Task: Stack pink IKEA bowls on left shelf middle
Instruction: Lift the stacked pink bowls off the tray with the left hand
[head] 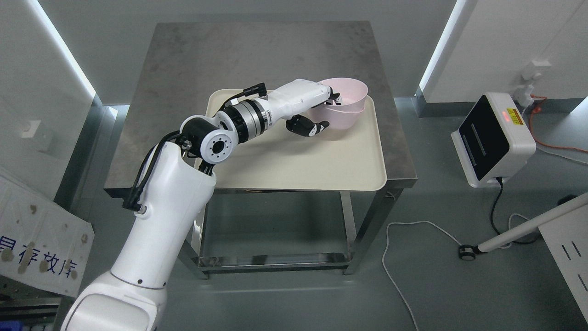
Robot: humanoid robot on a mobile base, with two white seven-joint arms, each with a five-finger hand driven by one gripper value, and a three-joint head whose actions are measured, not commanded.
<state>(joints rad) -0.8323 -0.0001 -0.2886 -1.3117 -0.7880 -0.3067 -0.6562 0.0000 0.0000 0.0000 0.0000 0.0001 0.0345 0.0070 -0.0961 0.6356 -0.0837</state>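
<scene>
Bowls: two pink bowls (345, 106) sit nested, the upper one tilted inside the lower, at the far right corner of a cream tray (294, 165).
Tray: it lies on a steel table (193, 69), its near edge reaching the table's front edge; apart from the bowls, the tray carries nothing.
Left hand: the left hand (317, 110) reaches across the tray to the bowls' left rim. Upper fingers hook over the rim into the bowl and the dark thumb (307, 127) curls below, outside the wall, so it looks clamped on the bowls, though how firm the pinch is cannot be told.
Right hand: not visible.
Shelf: only a corner of the shelf shows in this view, its metal frame below a labelled board (41, 248) at lower left.
Done: the bowls appear already nested and taken hold of.
Left: lifting them clear of the tray, carrying them to the left shelf's middle level and setting them down all seem still ahead.
Risk: the tilted upper bowl may slide during the lift.
</scene>
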